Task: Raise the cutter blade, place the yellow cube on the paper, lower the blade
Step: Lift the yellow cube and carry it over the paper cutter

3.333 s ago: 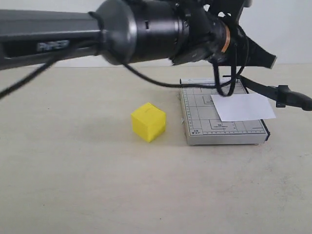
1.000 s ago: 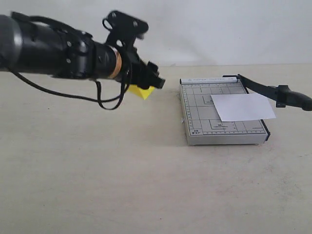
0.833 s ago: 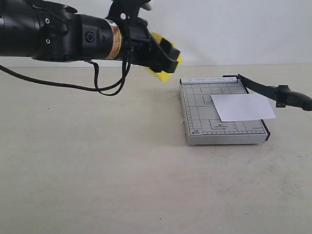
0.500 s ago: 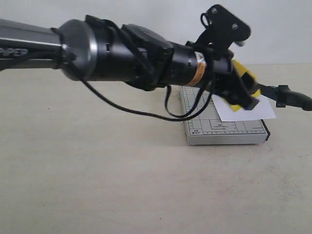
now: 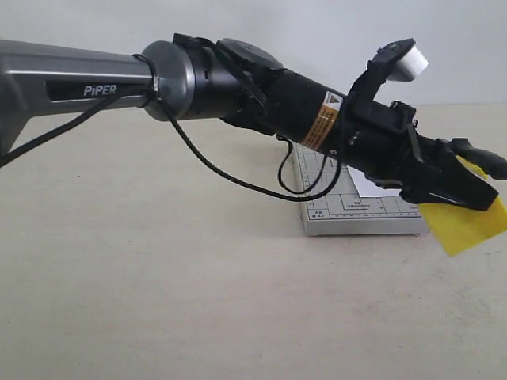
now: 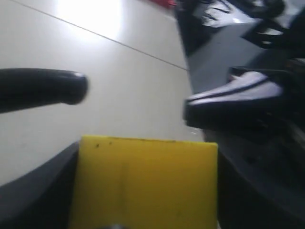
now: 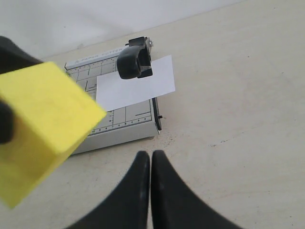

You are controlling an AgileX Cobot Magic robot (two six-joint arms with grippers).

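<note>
Right up front in the right wrist view, the right gripper (image 7: 150, 156) has its two black fingers pressed flat together with nothing between them, hanging above bare table (image 7: 228, 119). It sits off to the side of the grey cutter board (image 7: 121, 125), well apart from it.

Now the busy one: the left arm (image 5: 198, 79) reaches all the way across the middle of the exterior view, and the left gripper (image 5: 472, 204) is pinching the yellow cube (image 5: 466, 226). The left wrist view confirms it: a dark finger (image 6: 38, 191) on each side, both tight against the cube's (image 6: 143, 183) faces. The cube is in the air, tilted on a corner, and in the exterior view it shows off the board's (image 5: 341, 212) front right corner. It is not resting on anything. In the right wrist view it fills the near side of the picture (image 7: 43, 129), bright and matte.

Behind it lies the board, flat on the table (image 5: 198, 301), its printed grid showing. On it lies the paper (image 7: 136, 85), white and slightly skewed, one corner poking past the board's edge. From the exterior view only a sliver of the sheet (image 5: 366, 184) shows behind the arm.

The cutter blade (image 7: 135, 59) is lifted off the board, its thick rounded handle end pointing toward the right wrist camera. In the exterior view the handle (image 5: 485, 158) shows just behind the gripper and cube. Behind it all is the plain pale wall (image 5: 317, 32).
</note>
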